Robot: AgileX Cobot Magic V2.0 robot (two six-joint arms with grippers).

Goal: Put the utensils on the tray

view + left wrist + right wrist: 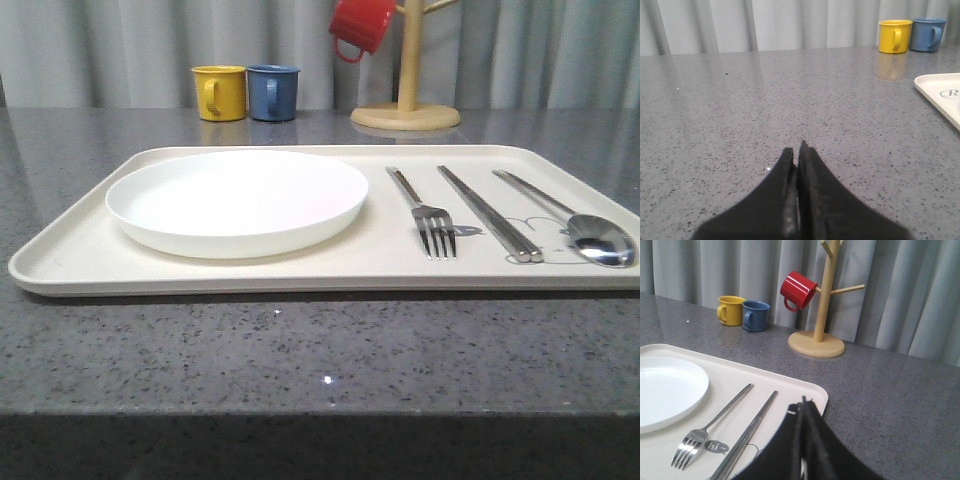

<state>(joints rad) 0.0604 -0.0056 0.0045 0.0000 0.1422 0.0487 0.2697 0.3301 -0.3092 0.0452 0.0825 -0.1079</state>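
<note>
Utensils: we see the fork point(431, 222), the chopsticks point(489, 213) and the spoon point(585, 232) lying side by side on the right half of the tray point(70, 262), apart from one another; we judge the placing done.
Spoon risk: its bowl lies near the tray's right rim, so a nudge there could tip it onto the worktop point(300, 350).
Right end effector point(802, 407): clenched, grasping nothing, hovering over the tray's far right corner; a careless pull-away could brush the cutlery.
Hedge: the spoon seems to sit under that arm in its wrist view, though we cannot confirm the clearance.
Left end effector point(799, 152): clenched and empty over bare worktop, well apart from the tray.
Plate point(237, 200): just beside the fork; sliding cutlery could knock it.
</note>
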